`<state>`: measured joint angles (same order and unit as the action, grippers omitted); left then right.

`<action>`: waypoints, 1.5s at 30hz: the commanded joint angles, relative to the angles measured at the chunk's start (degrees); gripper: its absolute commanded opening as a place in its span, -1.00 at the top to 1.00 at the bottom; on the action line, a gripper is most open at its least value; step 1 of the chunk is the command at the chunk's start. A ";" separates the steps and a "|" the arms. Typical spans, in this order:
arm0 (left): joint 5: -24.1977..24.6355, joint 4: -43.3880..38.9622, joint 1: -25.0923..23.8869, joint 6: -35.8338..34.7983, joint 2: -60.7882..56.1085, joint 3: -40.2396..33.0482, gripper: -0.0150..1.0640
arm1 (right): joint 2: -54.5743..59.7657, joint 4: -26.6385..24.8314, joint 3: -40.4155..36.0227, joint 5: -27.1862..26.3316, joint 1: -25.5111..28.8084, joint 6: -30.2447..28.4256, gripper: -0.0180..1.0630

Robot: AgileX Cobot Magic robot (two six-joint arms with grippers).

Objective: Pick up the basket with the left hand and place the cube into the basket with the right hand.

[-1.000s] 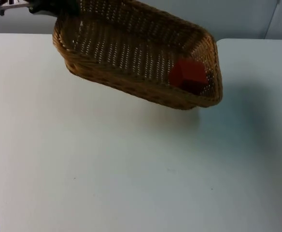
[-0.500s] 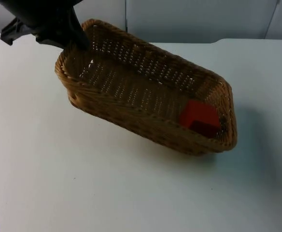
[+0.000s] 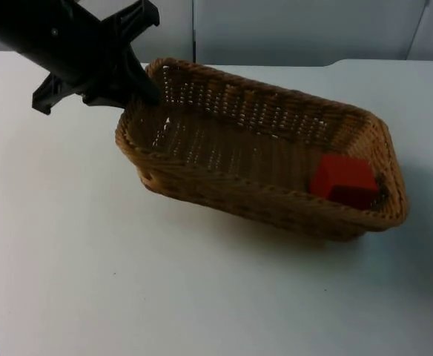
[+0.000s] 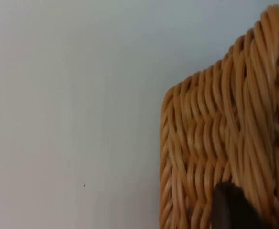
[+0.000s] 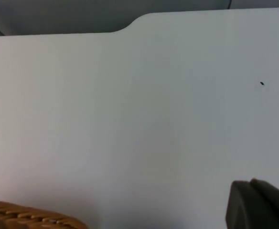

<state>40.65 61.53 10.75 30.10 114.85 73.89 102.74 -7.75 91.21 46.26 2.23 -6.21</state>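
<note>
One red cube [image 3: 342,180] lies inside the one wicker basket [image 3: 224,190], at the end farthest from the left gripper [image 3: 144,98], which is clamped on the rim at the opposite end. Since half a second ago the basket has come lower and rightward over the white table [image 3: 127,282]. No writing is legible. Whether the right gripper [image 5: 259,205], above bare table, is apart or together cannot be told.

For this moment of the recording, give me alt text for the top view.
A wicker basket with a red cube in its right end is held above the white table. The left tool grips the basket's rim at its far-left corner.
</note>
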 commanded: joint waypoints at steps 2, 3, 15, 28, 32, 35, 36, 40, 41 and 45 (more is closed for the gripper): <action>1.50 4.05 0.18 0.04 0.13 -0.11 0.97 | -0.63 0.16 0.26 0.25 -0.14 -0.25 0.97; 1.40 4.05 0.18 0.04 0.13 -0.11 0.97 | -0.63 0.16 0.26 0.25 -0.14 -0.25 0.97; -0.74 3.84 0.18 0.54 0.13 0.00 0.52 | -0.63 0.04 0.26 0.25 -0.14 -0.25 0.97; -7.68 -6.07 0.18 -1.89 0.13 0.00 -0.30 | -0.63 -0.19 0.26 0.02 -0.14 -0.25 0.97; -11.03 -15.05 0.18 -6.41 0.13 0.00 -0.30 | -0.63 -1.46 0.26 -0.22 -0.14 -0.25 0.97; -13.23 -20.90 -0.04 -9.80 -0.29 0.13 -0.30 | -0.63 -1.75 0.26 -0.48 -0.14 -0.25 0.97; -14.42 -21.68 -0.28 -10.45 -0.78 0.13 -0.30 | -0.63 -2.17 0.26 -0.48 -0.14 -0.25 0.97; -17.31 -25.37 -1.13 -11.51 -5.11 1.55 -0.27 | -0.63 -2.45 0.26 -0.86 -0.14 -0.25 0.97; -17.31 -25.37 -1.13 -11.51 -5.11 1.55 -0.27 | -0.63 -2.45 0.26 -0.86 -0.14 -0.25 0.97; -14.63 -39.31 -2.05 -17.89 -11.35 5.57 0.22 | -0.69 -0.34 0.26 -1.82 -0.14 -0.37 0.97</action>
<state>24.66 27.78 9.03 14.91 106.24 77.95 102.74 -9.26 91.21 45.40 2.23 -6.21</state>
